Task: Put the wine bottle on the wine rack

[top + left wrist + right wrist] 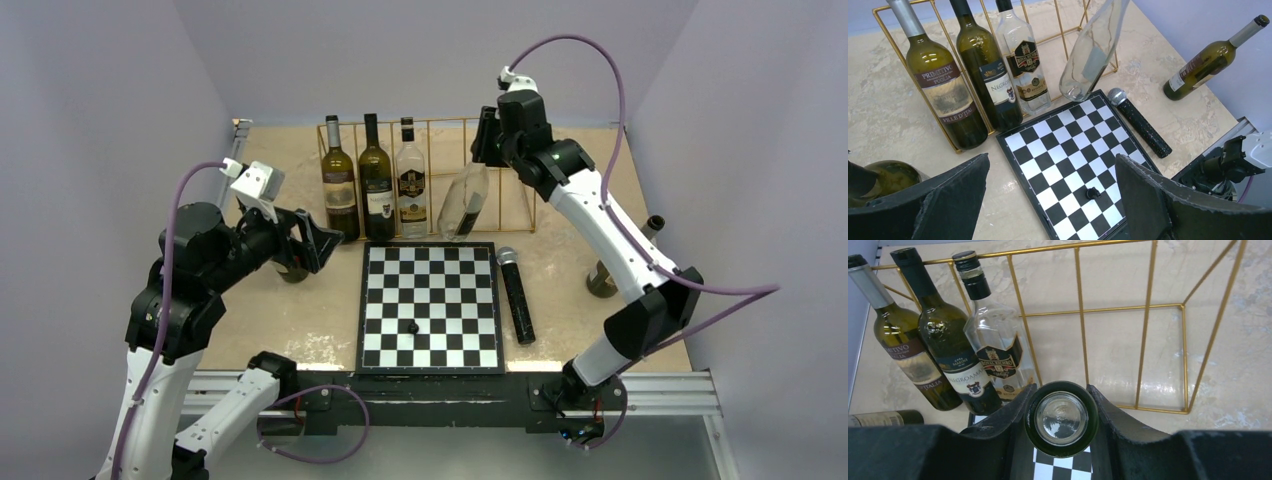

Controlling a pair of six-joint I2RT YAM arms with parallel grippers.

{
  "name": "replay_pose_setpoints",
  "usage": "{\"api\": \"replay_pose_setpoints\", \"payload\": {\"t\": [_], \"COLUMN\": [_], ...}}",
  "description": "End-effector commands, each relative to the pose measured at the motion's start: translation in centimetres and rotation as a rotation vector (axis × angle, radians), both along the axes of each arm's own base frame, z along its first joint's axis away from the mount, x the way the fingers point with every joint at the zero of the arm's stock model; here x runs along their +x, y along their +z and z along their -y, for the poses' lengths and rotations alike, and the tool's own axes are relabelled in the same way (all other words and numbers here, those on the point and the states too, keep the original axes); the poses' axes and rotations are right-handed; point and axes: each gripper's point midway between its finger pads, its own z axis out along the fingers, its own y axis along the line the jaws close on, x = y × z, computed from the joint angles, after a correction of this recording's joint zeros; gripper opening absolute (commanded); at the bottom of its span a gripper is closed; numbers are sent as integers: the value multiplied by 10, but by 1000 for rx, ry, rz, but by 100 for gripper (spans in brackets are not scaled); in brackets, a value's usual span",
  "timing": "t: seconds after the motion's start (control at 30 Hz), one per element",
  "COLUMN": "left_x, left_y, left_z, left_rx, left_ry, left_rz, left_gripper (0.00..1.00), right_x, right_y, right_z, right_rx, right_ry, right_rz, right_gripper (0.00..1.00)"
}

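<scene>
The wine bottle point(464, 203) is clear glass and hangs tilted, with my right gripper point(490, 140) shut on its neck. In the right wrist view its open mouth point(1061, 418) sits between my right gripper's point(1061, 387) black fingers. Its base is over the chessboard's far edge, just in front of the gold wire wine rack point(447, 121), whose right compartments point(1148, 355) hold nothing. Three bottles point(376, 185) stand in the rack's left part. My left gripper point(320, 240) is open at the left, its fingers point(948, 195) wide apart with nothing between them.
A chessboard point(430, 305) with one black pawn point(412, 326) lies at the middle front. A black microphone point(516, 295) lies along its right side. A green bottle point(605, 275) stands at the right and another point(883, 177) beneath my left gripper.
</scene>
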Motion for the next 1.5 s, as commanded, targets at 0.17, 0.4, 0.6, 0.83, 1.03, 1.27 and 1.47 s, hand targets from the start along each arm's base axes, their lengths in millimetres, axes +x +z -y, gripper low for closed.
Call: {"api": "replay_pose_setpoints", "payload": {"t": [0.17, 0.4, 0.6, 0.83, 1.03, 1.27, 1.47], "left_x": [-6, -8, -9, -7, -5, -4, -3], "left_y": [15, 18, 16, 13, 9, 8, 8], "left_z": [0, 1, -1, -1, 0, 0, -1], "left_rx": [-42, -51, -43, -39, -35, -29, -23], "left_ry": [-3, -5, -2, -1, -2, -1, 6], "left_rz": [42, 53, 55, 49, 40, 37, 36], "left_gripper": [99, 99, 99, 99, 99, 99, 99], "right_x": [28, 44, 58, 67, 72, 82, 91], "right_y": [86, 68, 56, 32, -2, -46, -67], "right_z": [-31, -44, -47, -65, -74, -83, -88], "right_rx": [137, 65, 4, -62, -123, -180, -200], "right_ry": [10, 8, -11, 24, 48, 62, 61], "right_rz": [228, 210, 204, 165, 90, 0, -32], "right_gripper": [0, 0, 0, 0, 2, 25, 29]}}
